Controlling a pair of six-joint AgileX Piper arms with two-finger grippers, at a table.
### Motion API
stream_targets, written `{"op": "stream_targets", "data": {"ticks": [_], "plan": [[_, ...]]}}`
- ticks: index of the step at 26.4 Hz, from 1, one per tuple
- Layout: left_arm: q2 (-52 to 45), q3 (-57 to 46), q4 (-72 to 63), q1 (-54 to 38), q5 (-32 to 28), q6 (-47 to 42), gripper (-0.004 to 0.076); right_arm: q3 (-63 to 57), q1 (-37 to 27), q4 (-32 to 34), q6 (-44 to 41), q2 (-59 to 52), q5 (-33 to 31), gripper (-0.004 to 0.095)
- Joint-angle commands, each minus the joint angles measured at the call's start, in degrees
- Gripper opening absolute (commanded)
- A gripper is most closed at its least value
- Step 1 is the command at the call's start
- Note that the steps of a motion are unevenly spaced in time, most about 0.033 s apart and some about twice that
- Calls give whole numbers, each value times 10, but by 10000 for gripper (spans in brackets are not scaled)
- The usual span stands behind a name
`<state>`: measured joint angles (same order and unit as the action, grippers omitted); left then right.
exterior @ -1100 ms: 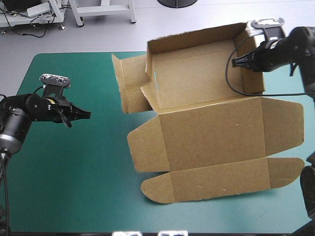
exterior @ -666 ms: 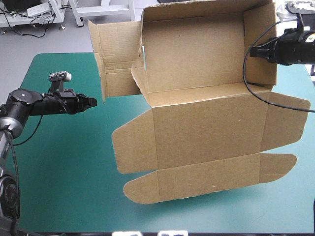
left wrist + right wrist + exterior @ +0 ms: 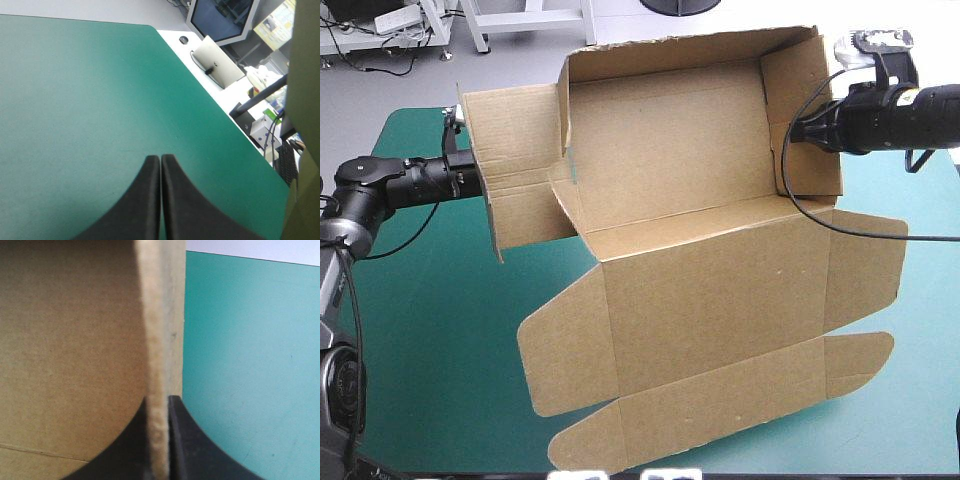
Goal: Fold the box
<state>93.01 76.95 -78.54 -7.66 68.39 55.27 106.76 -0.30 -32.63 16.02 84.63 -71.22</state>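
the box (image 3: 660, 150) is filling the centre and upper middle of the high frame, partly raised off the teal-green table (image 3: 410, 360). its tray part, with back and side walls standing, is sitting in the upper middle. the lid panel (image 3: 710, 280) and 2 rounded flaps (image 3: 565, 345) are hanging toward the lower centre.

the right gripper (image 3: 160, 401) is coming in from the upper right and grasping the right wall (image 3: 805, 120) edge-on, its black fingers (image 3: 190, 450) nearly meeting with the board sandwiched between them. likely it is gripping there so the tray is standing tipped up and steady.

the left gripper (image 3: 160, 159) is clenched on nothing, its fingers forming 1 pointed arch over bare cover. in the high frame it is sitting at the upper left, just behind the unfolded left flap (image 3: 515, 175). touching or not, i cannot tell. it is probably lining up to push that flap inward.

material: brown corrugated board, matte. a fuzzy pale cut edge is showing in the right wrist view. scored creases are running between panels, and the flap corners are rounded. it is a stiff sheet, so it is probably hinging only at the creases.
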Motion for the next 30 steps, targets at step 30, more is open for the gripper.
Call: {"op": "stream_targets", "data": {"ticks": [30], "plan": [[-110, 80, -12, 96, 53, -106, -6, 13, -1, 54, -21, 22, 24, -23]]}}
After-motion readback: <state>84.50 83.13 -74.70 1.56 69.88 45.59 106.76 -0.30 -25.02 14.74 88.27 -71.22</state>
